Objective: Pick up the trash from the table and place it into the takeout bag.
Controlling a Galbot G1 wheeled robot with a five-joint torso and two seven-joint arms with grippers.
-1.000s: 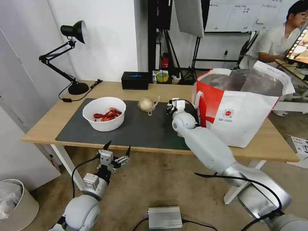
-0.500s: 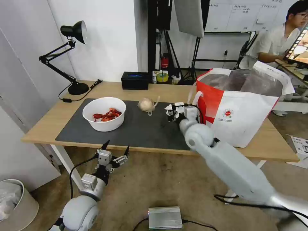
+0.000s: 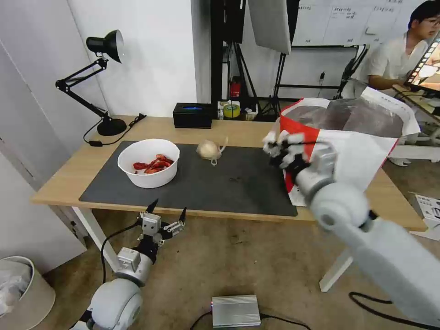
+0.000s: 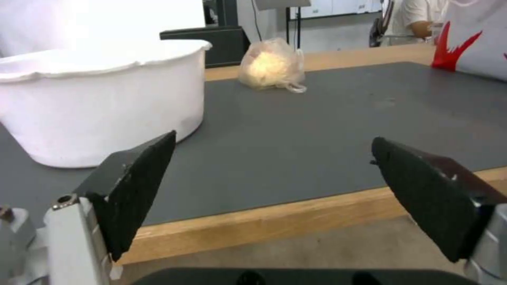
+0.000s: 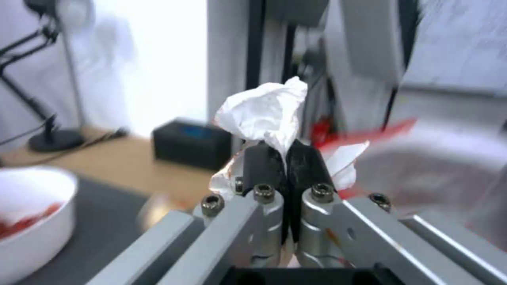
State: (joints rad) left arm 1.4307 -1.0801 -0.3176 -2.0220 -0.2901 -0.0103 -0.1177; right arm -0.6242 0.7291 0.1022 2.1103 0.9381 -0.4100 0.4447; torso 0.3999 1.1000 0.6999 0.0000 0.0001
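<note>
My right gripper is shut on a crumpled white tissue, held in the air over the mat's right end, just left of the takeout bag, whose foil-lined mouth stands open. The white bowl of red shells sits on the left of the dark mat. A knotted beige plastic-wrapped ball lies at the mat's far edge, also visible beyond the bowl as the ball. My left gripper is held open in front of the table's front edge, its fingers spread wide.
A black desk lamp stands at the table's back left, and a black box at the back centre. A silver box lies on the floor, and a bin stands at lower left.
My right arm has lifted the tissue off the mat and swung it rightward and upward toward the bag. The left arm has stayed put.
</note>
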